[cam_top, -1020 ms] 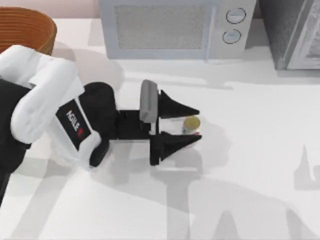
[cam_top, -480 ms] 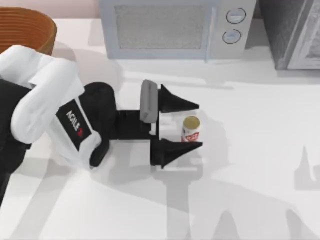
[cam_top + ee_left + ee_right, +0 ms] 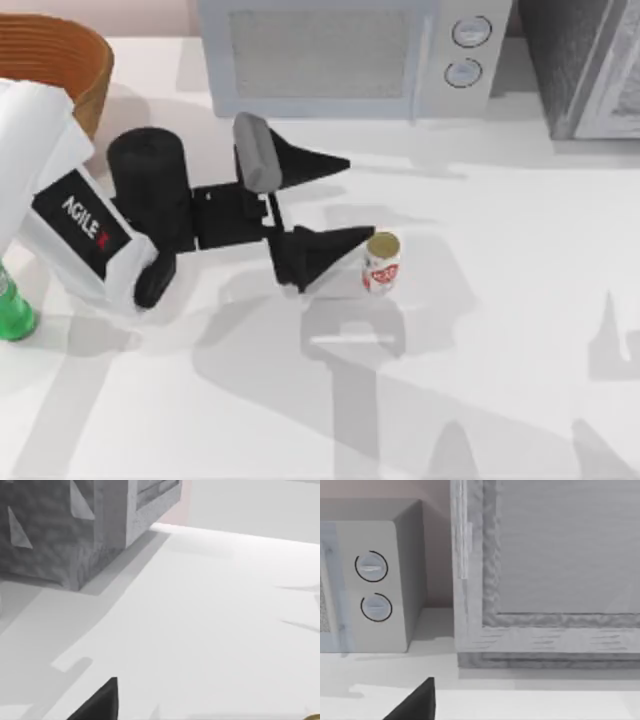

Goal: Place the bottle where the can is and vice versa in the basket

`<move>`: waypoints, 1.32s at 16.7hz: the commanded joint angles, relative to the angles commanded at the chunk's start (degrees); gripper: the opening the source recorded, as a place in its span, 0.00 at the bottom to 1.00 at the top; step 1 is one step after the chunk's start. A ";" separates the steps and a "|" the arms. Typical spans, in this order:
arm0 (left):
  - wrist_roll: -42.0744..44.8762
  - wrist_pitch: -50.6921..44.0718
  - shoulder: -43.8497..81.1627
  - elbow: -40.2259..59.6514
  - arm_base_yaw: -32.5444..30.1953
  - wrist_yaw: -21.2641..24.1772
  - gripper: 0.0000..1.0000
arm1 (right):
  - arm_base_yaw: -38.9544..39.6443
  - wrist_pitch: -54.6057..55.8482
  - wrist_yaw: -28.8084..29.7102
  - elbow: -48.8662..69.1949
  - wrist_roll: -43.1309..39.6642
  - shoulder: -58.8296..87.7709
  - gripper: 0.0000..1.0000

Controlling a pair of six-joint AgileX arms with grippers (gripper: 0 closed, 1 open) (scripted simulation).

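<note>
My left gripper point(image 3: 355, 203) hung over the smooth white table point(image 3: 500, 330), its two black wedge-shaped fingers point(image 3: 318, 162) spread wide and holding nothing. The can point(image 3: 381, 263), a small white cylinder with red label marks and a dull gold-tan top, stood upright on the table just off the tip of my nearer finger, outside the gap rather than between the fingers. Half a second before, that can had stood between my fingers; since then my arm had drawn back and swung toward the microwave point(image 3: 345, 55), a pale boxy thing with two round dials beyond my hand. Behind my wrist, the woven orange-brown basket point(image 3: 60, 55) sat at the table's far left corner. The bottle point(image 3: 12, 310), bright green and translucent, stood on the table beside my white forearm, uncovered since my arm shifted. My right gripper's dark fingertip point(image 3: 415, 702) faced a rough grey cabinet point(image 3: 545, 580).
</note>
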 joint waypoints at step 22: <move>-0.57 -68.20 -127.94 -53.44 19.47 -57.63 1.00 | 0.00 0.00 0.00 0.00 0.00 0.00 1.00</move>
